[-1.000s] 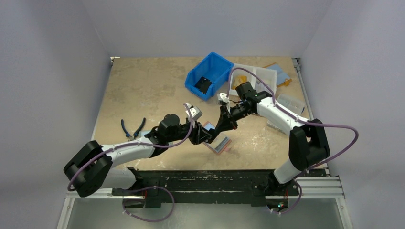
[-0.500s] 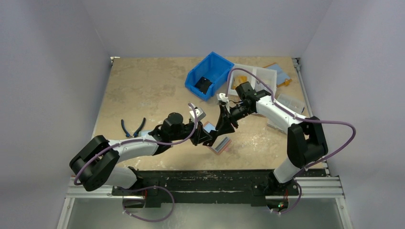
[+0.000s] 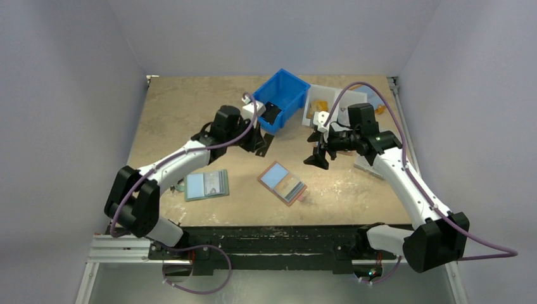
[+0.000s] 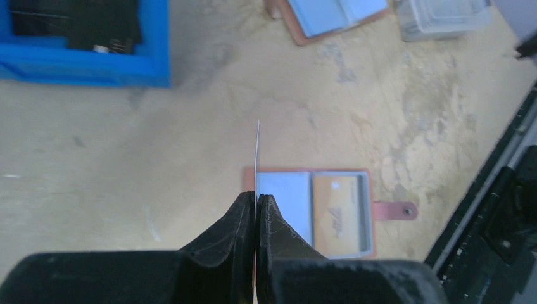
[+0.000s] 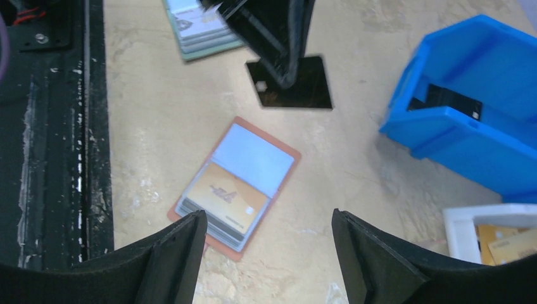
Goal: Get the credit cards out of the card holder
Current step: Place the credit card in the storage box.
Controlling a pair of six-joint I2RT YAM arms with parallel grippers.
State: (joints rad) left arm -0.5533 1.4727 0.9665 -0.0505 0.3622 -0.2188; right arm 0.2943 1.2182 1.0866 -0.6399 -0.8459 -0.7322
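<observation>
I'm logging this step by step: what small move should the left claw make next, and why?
Probably lower the left claw and release the black card away from the card holder: it is pinched shut on that card in mid-air, while an orange card sits in the holder and the right claw hangs open above it.

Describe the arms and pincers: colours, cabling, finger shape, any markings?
The left arm and right arm match: white link shells, black joint housings. A purple cable runs loose along each, base to wrist. The left pincer and right pincer are matte black, with two wedge-shaped fingers tapering to the tips. No markings readable.
</observation>
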